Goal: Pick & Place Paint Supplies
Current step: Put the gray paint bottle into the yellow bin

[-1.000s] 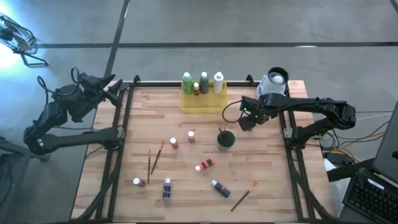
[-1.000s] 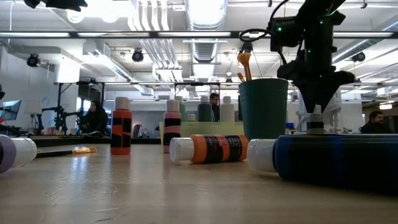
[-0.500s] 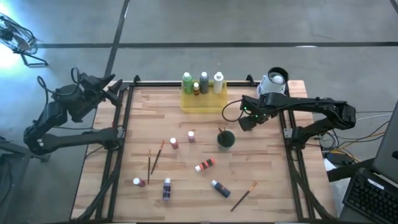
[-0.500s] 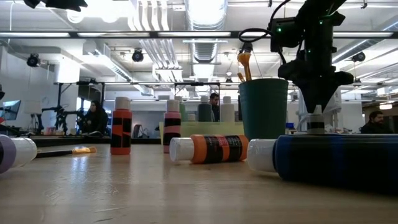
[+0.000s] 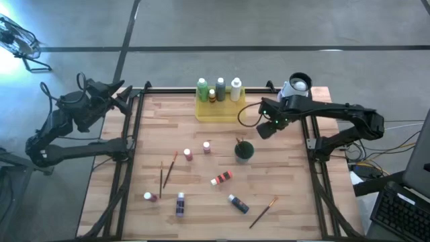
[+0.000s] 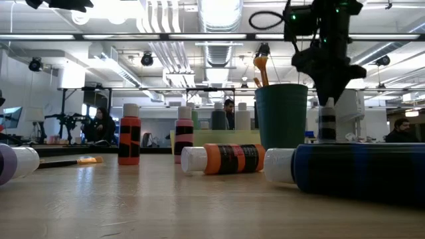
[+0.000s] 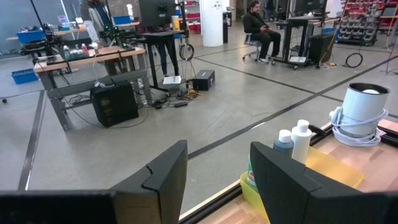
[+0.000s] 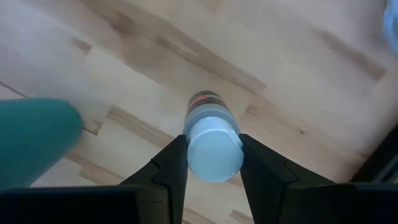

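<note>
Progress is partial: four bottles point(image 5: 219, 89) stand in the yellow tray point(image 5: 218, 111), six more and brushes point(image 5: 168, 169) dot the surface point(image 5: 289, 202). Right claw point(image 8: 211, 163) grips a white-capped bottle point(image 8: 211, 140) lifted beside the cup point(image 5: 244, 150); left claw point(image 7: 214, 177) gapes idle.

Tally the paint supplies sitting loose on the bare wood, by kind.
Bottles: 6
Brushes: 3
Total: 9
Not counted: the held bottle in the right tool.
</note>
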{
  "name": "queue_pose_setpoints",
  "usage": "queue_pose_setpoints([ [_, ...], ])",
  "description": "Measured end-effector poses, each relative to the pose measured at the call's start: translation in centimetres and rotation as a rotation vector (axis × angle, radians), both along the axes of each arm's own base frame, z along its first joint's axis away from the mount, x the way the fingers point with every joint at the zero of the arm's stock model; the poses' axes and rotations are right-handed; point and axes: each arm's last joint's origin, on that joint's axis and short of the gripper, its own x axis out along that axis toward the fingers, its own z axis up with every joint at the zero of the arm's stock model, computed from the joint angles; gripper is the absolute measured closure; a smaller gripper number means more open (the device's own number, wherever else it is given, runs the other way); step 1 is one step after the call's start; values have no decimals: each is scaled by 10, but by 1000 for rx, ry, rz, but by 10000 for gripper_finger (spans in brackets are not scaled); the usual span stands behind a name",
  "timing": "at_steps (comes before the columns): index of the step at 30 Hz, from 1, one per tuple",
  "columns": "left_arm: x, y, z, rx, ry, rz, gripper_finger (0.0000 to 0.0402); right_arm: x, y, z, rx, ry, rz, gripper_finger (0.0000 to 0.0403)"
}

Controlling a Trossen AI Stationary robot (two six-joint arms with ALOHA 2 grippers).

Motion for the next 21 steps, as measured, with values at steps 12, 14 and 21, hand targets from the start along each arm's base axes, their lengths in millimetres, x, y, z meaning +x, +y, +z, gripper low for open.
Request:
queue_pose_setpoints([
  [12,0,0,0,0,0,-2,220,31,-34,92,-188,-224,62,288],
  [14,0,0,0,-1,0,-4,220,43,-46,103,-218,-239,89,288],
  [21,0,0,0,-1,0,-3,220,98,-89,106,-210,-227,218,288],
])
